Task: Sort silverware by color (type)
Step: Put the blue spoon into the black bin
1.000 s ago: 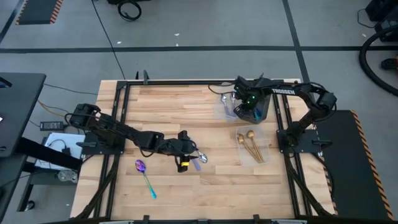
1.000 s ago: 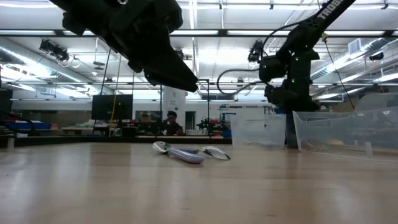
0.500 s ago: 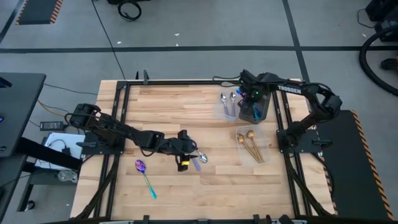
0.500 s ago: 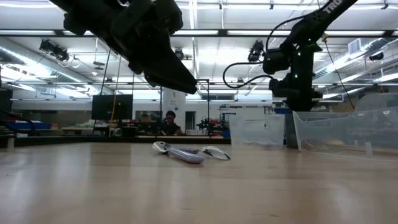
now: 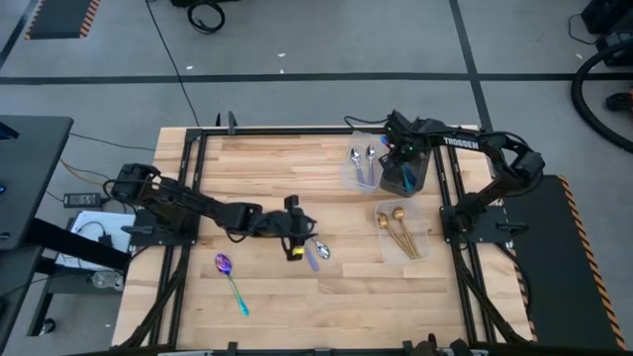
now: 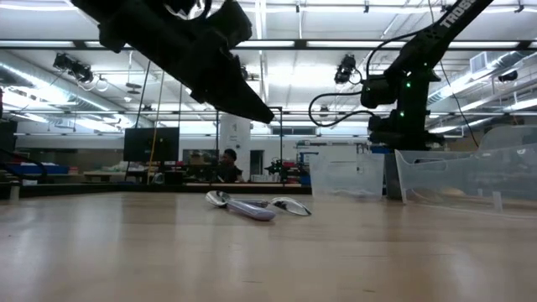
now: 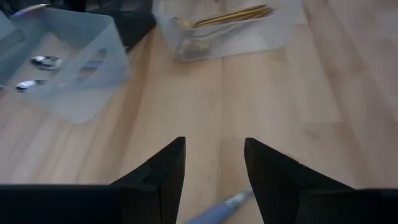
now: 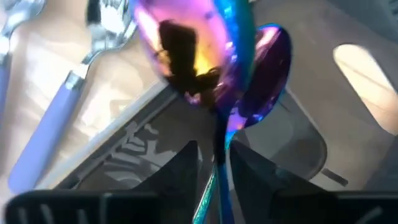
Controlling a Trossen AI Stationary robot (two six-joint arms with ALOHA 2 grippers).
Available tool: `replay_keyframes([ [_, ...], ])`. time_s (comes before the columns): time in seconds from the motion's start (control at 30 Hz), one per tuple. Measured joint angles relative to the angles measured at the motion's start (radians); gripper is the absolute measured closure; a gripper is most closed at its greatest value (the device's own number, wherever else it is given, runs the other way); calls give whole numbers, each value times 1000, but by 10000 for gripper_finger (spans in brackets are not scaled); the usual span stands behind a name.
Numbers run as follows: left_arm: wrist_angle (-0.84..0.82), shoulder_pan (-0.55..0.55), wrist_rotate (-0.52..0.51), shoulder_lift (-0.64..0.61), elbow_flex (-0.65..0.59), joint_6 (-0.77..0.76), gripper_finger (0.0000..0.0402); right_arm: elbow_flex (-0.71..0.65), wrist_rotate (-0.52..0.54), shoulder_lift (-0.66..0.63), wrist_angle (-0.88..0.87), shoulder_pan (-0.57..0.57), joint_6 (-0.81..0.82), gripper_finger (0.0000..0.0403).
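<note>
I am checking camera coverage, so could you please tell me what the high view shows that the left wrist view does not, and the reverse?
Only the high view shows the iridescent spoon lying alone near the table's front-left, and the right tool over the far containers. Only the left wrist view gives a close look at the open left tool, a pale handle tip just beyond it. Both show the gold spoons in their clear container and the container with silver spoons.

White "TROSSEN" lettering runs along the right arm [image 5: 461, 142] near its wrist
</note>
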Motion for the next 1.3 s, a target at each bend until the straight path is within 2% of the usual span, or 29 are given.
replay_keyframes([
  [0.27, -1, -11, -1, 0, 0, 74, 230, -30, -23, -1, 62, 0, 111, 391],
  [0.53, -3, -29, -1, 0, 0, 223, 230, 34, -99, -3, -22, 6, 283, 387],
  [1.07, -6, -32, -1, 0, 0, 286, 230, 125, -153, -4, -286, -8, 606, 388],
  [1.3, -24, -32, -1, 0, 0, 306, 230, 125, -183, -4, -270, -20, 690, 382],
])
